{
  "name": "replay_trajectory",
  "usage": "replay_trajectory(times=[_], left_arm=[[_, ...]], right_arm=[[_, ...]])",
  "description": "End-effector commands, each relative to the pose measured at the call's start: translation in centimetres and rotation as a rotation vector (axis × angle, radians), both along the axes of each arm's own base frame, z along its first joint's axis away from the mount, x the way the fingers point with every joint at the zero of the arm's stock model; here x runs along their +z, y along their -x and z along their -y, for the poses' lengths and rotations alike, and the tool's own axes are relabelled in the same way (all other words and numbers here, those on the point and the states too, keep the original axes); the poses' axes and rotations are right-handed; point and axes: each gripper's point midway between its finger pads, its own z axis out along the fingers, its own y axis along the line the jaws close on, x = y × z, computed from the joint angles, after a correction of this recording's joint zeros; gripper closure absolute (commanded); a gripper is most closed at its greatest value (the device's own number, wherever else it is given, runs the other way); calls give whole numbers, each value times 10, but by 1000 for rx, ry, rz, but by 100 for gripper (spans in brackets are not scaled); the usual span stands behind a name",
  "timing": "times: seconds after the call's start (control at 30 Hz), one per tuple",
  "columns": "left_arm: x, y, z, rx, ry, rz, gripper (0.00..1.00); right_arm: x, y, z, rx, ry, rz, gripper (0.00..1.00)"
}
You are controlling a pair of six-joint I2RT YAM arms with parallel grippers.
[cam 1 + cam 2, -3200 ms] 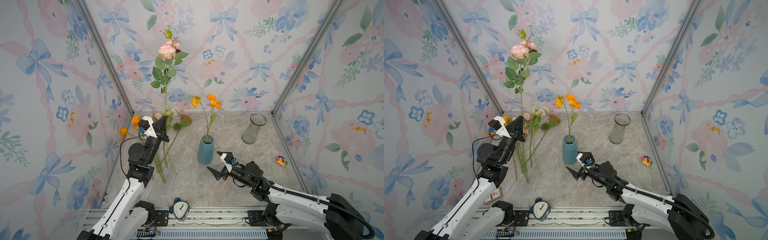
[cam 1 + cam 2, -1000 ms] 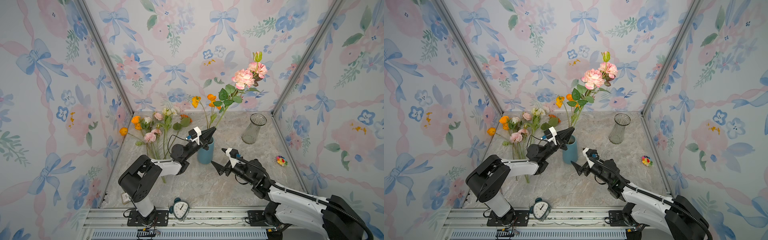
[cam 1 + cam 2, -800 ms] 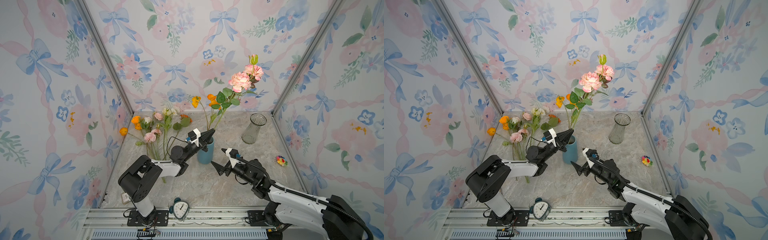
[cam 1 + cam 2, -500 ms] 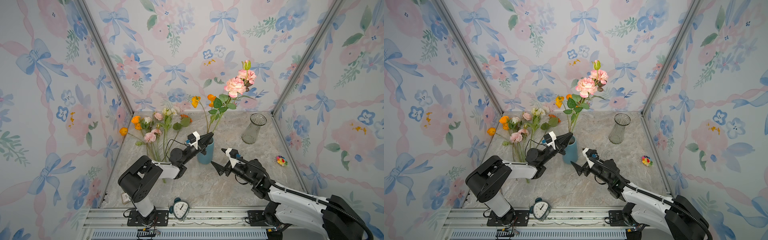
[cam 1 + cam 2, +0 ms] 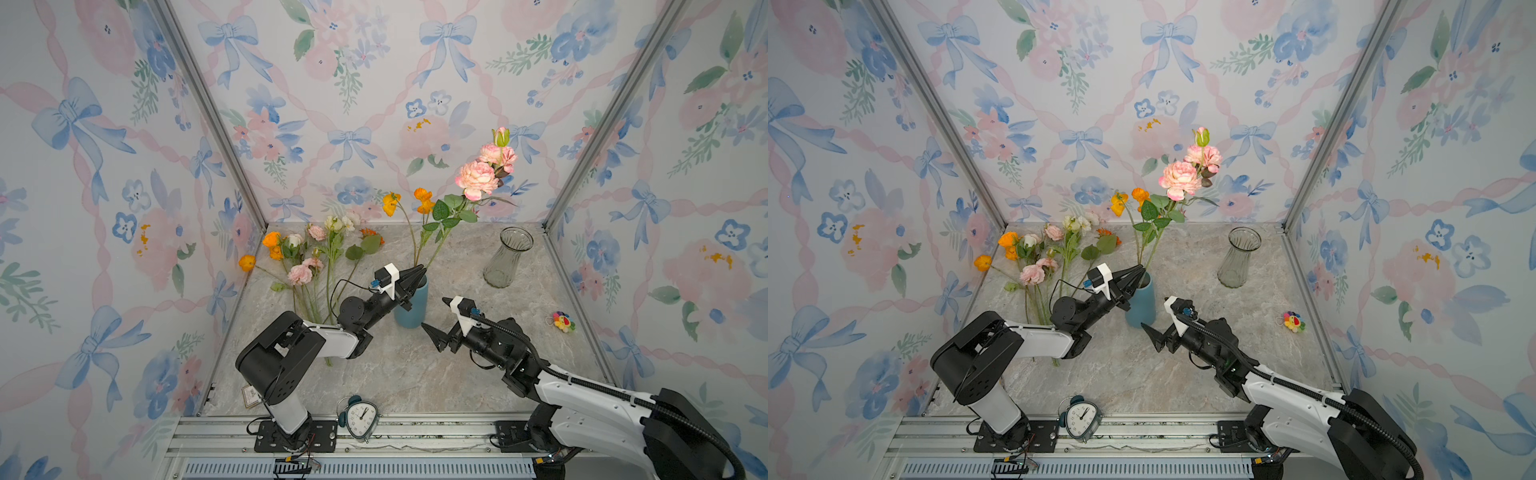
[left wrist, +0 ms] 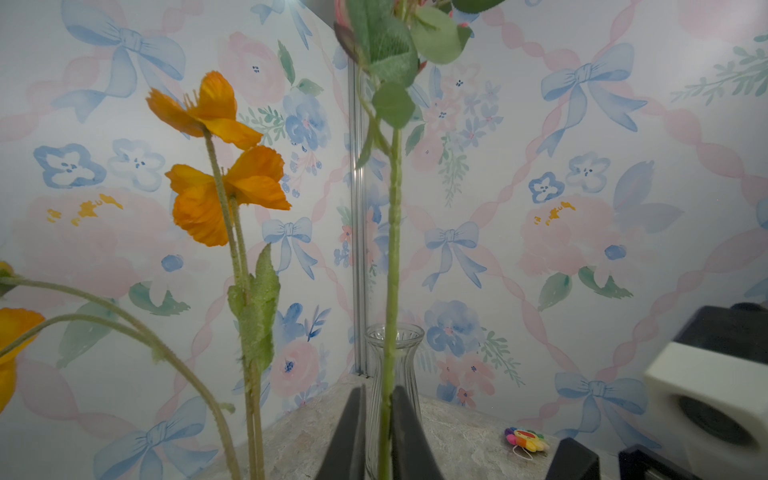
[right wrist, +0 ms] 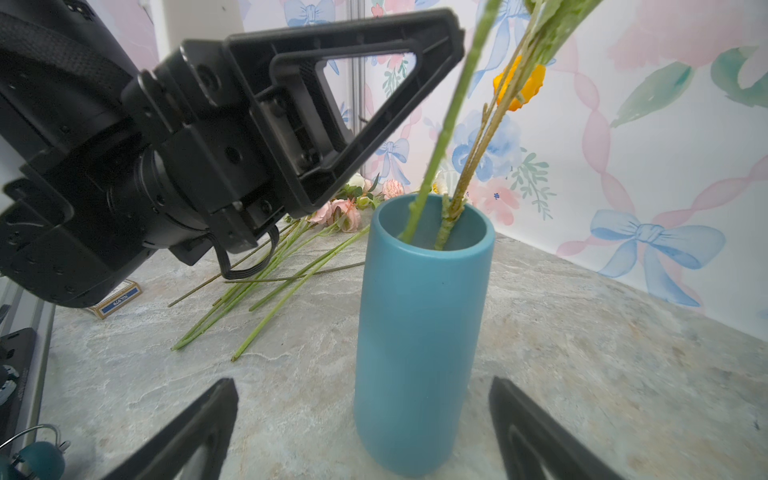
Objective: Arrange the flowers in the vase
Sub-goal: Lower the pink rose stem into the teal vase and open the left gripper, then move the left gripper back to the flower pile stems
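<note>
Pink rose [image 5: 476, 180] weight is the worry: its blooms sit far above and beyond the left claw [image 5: 415, 274], and the stem [image 6: 390, 249] leans away from it. That claw's jaws stand slightly parted around the stem, with a sliver of gap on one side, so the grip looks released and nothing is clamped. If the claw backs out crooked, a jaw could catch the stem and drag it out, or shove the vase [image 5: 411, 309] over. I judge the lean alone might tip it too. The stem's foot is inside the vase, just under the claw tips, beside the poppies [image 5: 422, 195]. Opposite, the right claw [image 5: 434, 312] is spread wide and empty. The vase is straight ahead of its jaws, untouched, so it steadies nothing. Other flowers [image 5: 307, 266] lie on the tabletop [image 5: 395, 374] behind the left claw, beside its arm.
</note>
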Motion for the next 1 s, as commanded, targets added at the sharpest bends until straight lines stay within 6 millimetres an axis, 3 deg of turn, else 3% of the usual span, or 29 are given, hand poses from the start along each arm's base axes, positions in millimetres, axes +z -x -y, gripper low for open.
replay_trajectory(times=[0.0, 0.43, 0.7, 0.87, 0.97], left_arm=[[0, -2, 1, -14, 0, -5, 83], [-12, -5, -4, 0, -20, -36, 79], [-8, -12, -16, 62, -41, -71, 72], [1, -39, -48, 239, -117, -156, 71], [2, -63, -83, 381, -147, -262, 72]], right_arm=[[4, -2, 1, -3, -19, 7, 3], [4, -1, 0, 6, -21, 10, 3], [2, -2, -1, 8, -19, 3, 3], [4, -1, 0, 7, -23, 6, 3], [5, -1, 0, 4, -27, 5, 3]])
